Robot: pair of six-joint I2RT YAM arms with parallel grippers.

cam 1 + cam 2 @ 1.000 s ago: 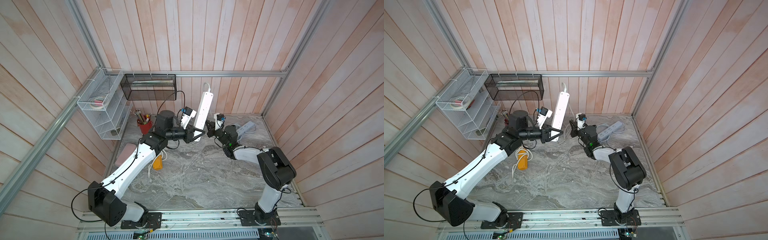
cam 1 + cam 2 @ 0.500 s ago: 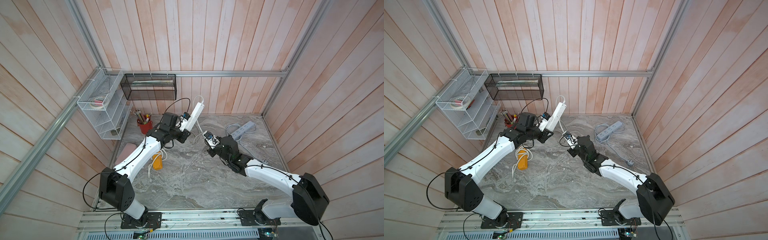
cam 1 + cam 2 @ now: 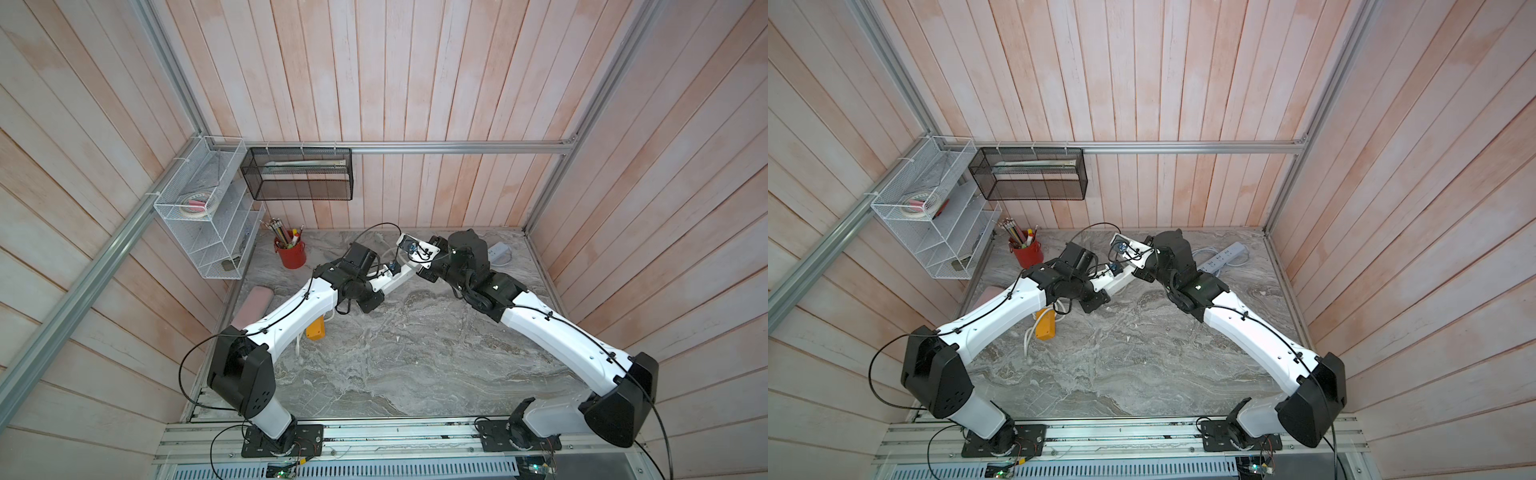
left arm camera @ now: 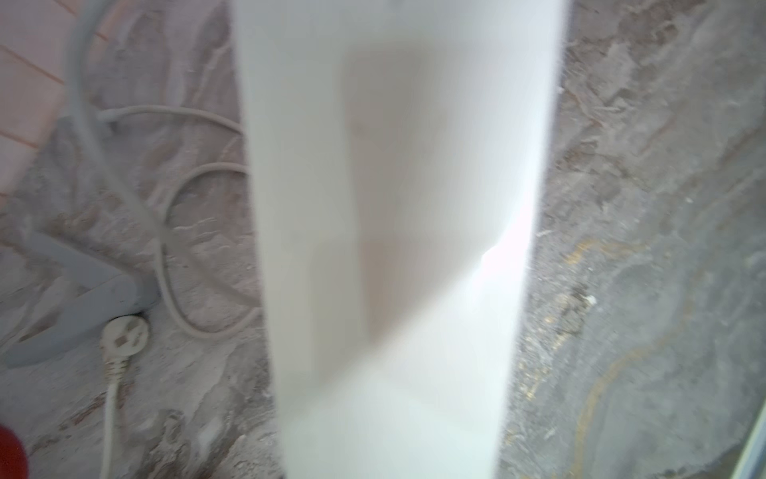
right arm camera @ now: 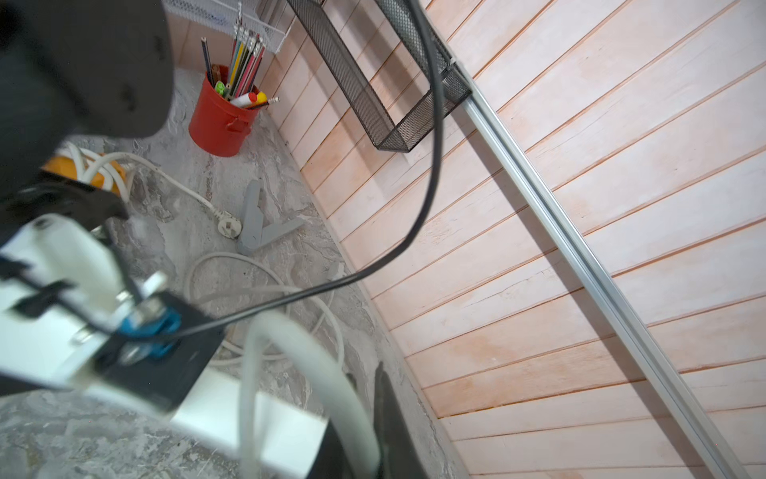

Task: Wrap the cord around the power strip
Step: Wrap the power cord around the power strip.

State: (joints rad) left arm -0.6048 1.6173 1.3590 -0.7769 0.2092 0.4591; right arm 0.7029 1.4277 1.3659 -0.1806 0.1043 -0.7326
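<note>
fingers [image 5: 386, 416] of the right gripper [image 5: 358, 448] are clenched on the cord [image 5: 248, 373], judged limp and best taken close to the stiff, light power strip [image 4: 393, 207], which is clamped endwise in the left gripper [image 3: 374, 296] over the table [image 3: 395, 365]

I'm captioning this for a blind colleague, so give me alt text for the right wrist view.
A thick white cord loops up in the foreground in front of a white power strip, beside a pink plank wall. Behind them on the marble table are a red pencil cup, a grey angled piece and a white plug.
</note>
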